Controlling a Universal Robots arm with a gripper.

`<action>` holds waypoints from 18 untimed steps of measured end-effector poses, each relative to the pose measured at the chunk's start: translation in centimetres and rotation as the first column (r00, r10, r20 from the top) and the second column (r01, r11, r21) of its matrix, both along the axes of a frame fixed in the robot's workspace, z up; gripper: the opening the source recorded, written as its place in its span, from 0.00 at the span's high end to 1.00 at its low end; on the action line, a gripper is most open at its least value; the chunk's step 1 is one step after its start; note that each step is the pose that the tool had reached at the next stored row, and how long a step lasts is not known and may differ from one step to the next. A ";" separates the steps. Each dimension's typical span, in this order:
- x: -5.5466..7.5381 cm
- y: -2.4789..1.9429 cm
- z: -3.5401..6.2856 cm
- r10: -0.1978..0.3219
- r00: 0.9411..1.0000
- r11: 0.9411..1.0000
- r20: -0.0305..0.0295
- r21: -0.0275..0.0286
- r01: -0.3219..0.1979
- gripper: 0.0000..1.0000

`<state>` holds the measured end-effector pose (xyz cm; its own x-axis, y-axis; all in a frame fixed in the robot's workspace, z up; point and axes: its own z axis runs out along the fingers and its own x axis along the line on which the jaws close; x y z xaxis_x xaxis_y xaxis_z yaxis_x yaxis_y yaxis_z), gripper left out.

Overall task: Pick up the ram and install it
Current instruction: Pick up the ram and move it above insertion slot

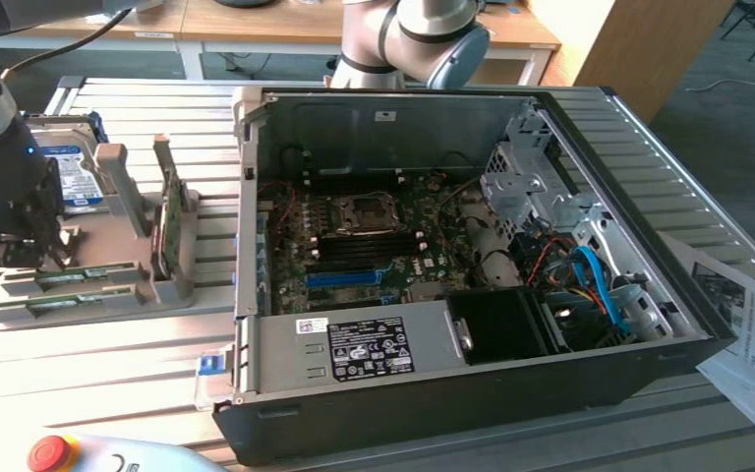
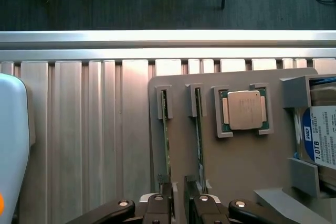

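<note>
**A:** Where is the arm working?

**B:** At the exterior view's left. The gripper [image 2: 180,206] hangs low over the grey holder tray [image 2: 236,174], which lies on the slatted metal table [image 1: 115,364] beside the open computer case [image 1: 483,393].

**A:** And the jaws?

**B:** They stand apart with a clear gap between them, and nothing is held.

**A:** Where is the ram?

**B:** The ram [image 2: 166,135] stands on edge in a narrow slot of the tray. Its twin stick [image 2: 198,129] lies parallel in the next slot, just beside it. Both are well apart from the motherboard [image 1: 365,246] inside the case.

**A:** How close is the gripper to them?

**B:** Very near. In the wrist view the fingertips [image 2: 157,204] sit right at the near ends of the two sticks. I can't tell whether either one touches, or which stick the gripper is lined up on.

**A:** What else is in the tray?

**B:** A processor [image 2: 244,109] lies flat in a square recess beside the twin stick. Past it is a hard drive [image 2: 321,137] with a blue-and-white label. In the exterior view a broader green expansion card [image 1: 168,231] stands upright in its own bracket, between the sticks and the case.
</note>
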<state>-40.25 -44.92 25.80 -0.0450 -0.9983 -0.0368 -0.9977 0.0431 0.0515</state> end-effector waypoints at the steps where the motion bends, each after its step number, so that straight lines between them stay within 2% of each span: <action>1: 0.2 -0.05 0.00 0.000 1.000 1.000 -0.001 0.000 0.000 0.76; 10: 0.6 -0.16 -0.05 0.000 1.000 1.000 -0.002 0.000 0.000 0.76; 18: 0.6 -0.23 -0.64 0.000 1.000 1.000 -0.002 0.000 0.000 0.76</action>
